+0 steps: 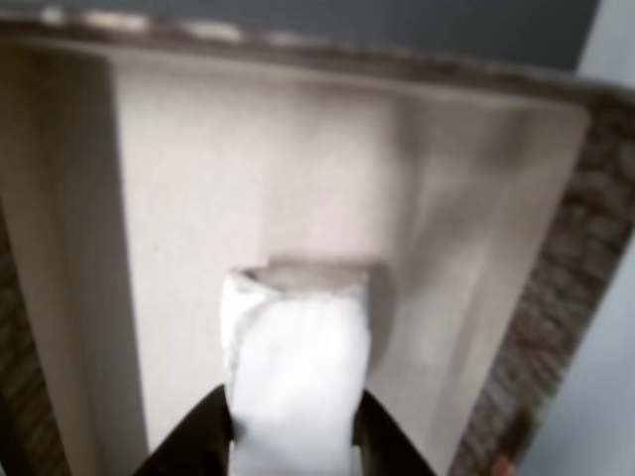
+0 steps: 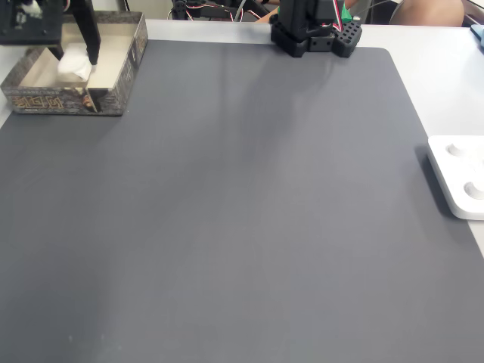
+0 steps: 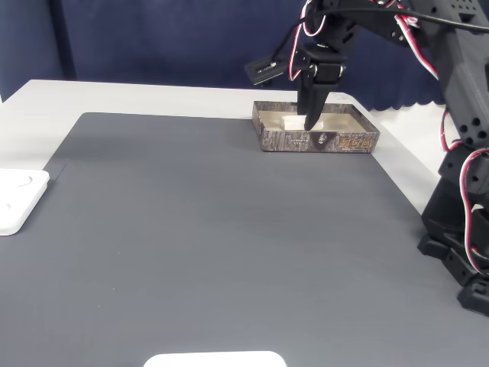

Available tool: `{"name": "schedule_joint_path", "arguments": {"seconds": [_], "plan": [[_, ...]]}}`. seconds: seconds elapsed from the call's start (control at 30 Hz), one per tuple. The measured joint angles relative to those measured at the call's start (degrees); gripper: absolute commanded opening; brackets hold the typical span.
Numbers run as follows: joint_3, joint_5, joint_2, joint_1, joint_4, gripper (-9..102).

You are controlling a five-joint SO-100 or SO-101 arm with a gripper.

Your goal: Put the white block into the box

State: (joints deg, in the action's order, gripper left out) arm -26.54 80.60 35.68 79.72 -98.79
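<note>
One box [image 2: 113,87] stands at the far left of the grey mat [image 2: 242,212] in a fixed view, with one white block [image 2: 74,63] inside. The arm [image 3: 397,30] reaches down into it, its gripper [image 1: 294,421] closed on the block.

The box's [image 3: 317,141] side print is too blurred to read.

white table [image 3: 153,95], grey mat [image 2: 242,212], box [image 3: 336,142] on mat
</note>
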Motion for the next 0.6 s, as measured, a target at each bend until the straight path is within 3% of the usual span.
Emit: {"name": "schedule_joint_path", "arguments": {"seconds": [0.13, 0.6], "plan": [[0.00, -2.11, 0.00, -0.09, 0.00, 1], [0.00, -3.78, 0.00, -0.09, 2.46, 27]]}}
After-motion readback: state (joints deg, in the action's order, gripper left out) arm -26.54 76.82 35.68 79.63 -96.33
